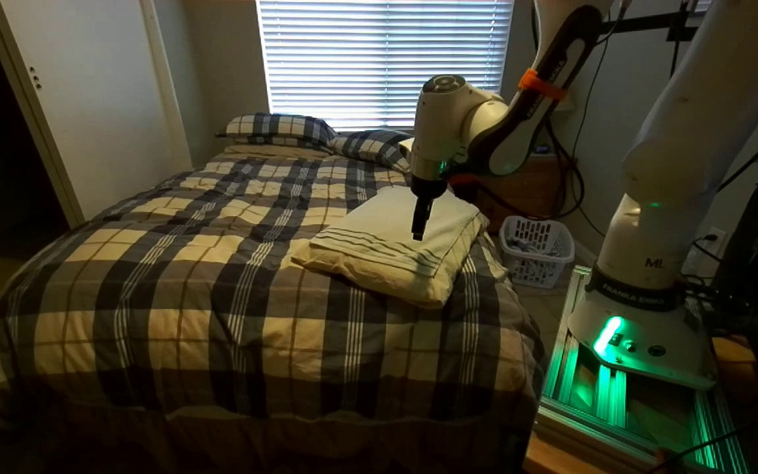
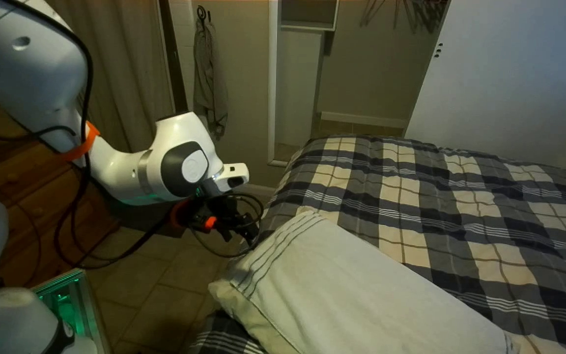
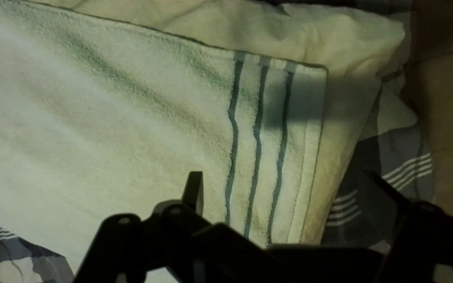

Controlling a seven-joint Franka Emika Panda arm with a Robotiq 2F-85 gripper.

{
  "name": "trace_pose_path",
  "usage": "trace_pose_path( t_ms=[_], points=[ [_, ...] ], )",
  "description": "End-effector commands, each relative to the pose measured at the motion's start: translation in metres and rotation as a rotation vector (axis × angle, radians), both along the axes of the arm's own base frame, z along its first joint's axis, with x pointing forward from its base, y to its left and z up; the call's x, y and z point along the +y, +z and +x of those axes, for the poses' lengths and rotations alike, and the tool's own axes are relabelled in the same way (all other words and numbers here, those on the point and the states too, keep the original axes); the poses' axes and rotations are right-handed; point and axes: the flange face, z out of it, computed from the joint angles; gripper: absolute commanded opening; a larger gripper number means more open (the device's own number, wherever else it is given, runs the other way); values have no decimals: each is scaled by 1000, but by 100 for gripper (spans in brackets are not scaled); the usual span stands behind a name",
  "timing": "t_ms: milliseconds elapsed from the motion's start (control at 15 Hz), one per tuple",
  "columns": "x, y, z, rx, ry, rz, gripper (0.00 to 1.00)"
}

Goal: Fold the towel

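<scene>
Held the gripper [image 3: 283,177] spread, fingers [image 3: 194,192] well apart, near the striped end of the towel [image 3: 132,129]. Saw in the wrist view one fingertip over the towel beside three dark stripes [image 3: 233,153], the other past the edge of the cream pillow [image 3: 348,35], over the plaid cover [image 3: 395,149]. Could not tell touching from hovering. Found the towel lying across the top of that pillow, faintly rippled, with pillow and towel on the bed [image 1: 188,289] in both exterior views. Noted, in an exterior view, plaid pillows [image 1: 280,125] before bright window blinds [image 1: 385,59], a white basket [image 1: 533,271] on the floor [image 1: 543,303] beside the bed, and a green light [image 1: 608,336] on the robot base [image 1: 675,362].
</scene>
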Motion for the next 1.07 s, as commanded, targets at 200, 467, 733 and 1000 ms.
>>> trace_pose_path(
  t_ms=[200, 467, 733, 1000],
  points=[
    [-5, -46, -18, 37, -71, -46, 100],
    [-4, -72, -24, 81, -81, -52, 100],
    [-3, -93, -25, 116, -28, -55, 100],
    [-6, -107, -23, 129, 8, -72, 100]
  ],
)
